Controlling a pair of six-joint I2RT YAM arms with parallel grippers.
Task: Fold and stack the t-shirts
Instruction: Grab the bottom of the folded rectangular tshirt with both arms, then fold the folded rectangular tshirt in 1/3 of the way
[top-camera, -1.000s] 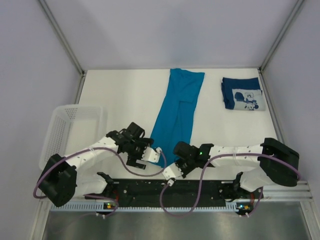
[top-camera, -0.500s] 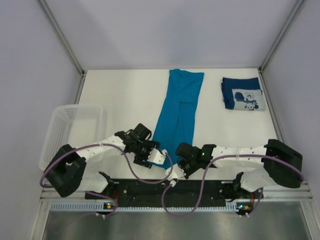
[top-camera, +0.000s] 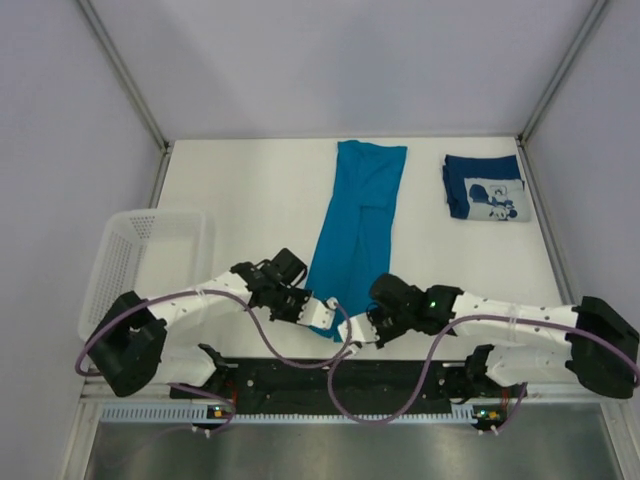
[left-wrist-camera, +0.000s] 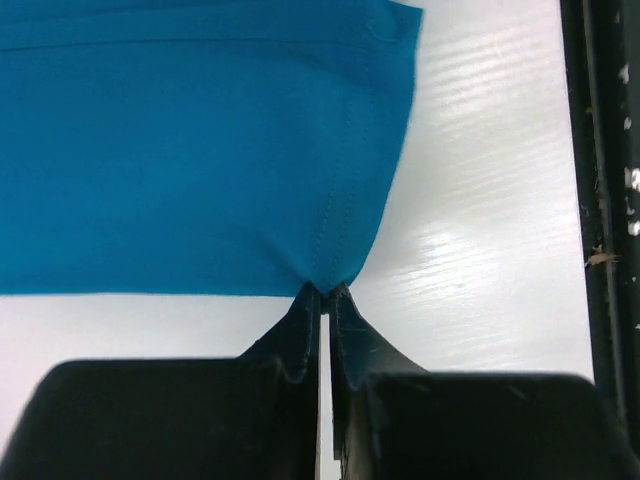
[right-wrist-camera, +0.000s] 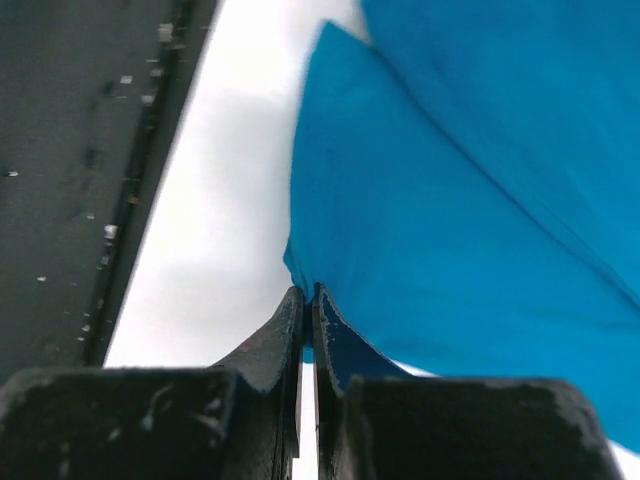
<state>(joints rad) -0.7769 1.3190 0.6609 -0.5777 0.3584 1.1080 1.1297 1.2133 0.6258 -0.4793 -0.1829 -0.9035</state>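
1. Teal-blue cloth lies in a long, narrow strip down the middle of the white table (top-camera: 240, 200). This is the teal-blue t-shirt (top-camera: 355, 225), folded lengthwise. Its far end is near the back edge of the table and its near end is close to the arm bases.
2. The left hand (top-camera: 322, 312) is at the near left corner of this shirt. In the left wrist view its two fingers are pressed together, and a small pinch of the teal edge is caught between the tips, next to a stitched seam. The cloth is drawn into a little point there.
3. The right hand (top-camera: 352, 328) is just beside the left one, at the near right corner of the same shirt. In the right wrist view its jaws are closed too, with the teal edge squeezed between them.
4. Both hands are low over the table and near each other, and both grip the near end of the same shirt.
5. The navy t-shirt (top-camera: 485, 187) lies folded into a small rectangle at the far right of the table, well apart from the teal one — its pale printed picture faces up.
6. A white mesh basket (top-camera: 120, 260) stands at the left edge of the table, apart from both shirts.
7. A black rail (left-wrist-camera: 600, 200) runs along the near edge of the table — it shows in both wrist views, beside the white surface.
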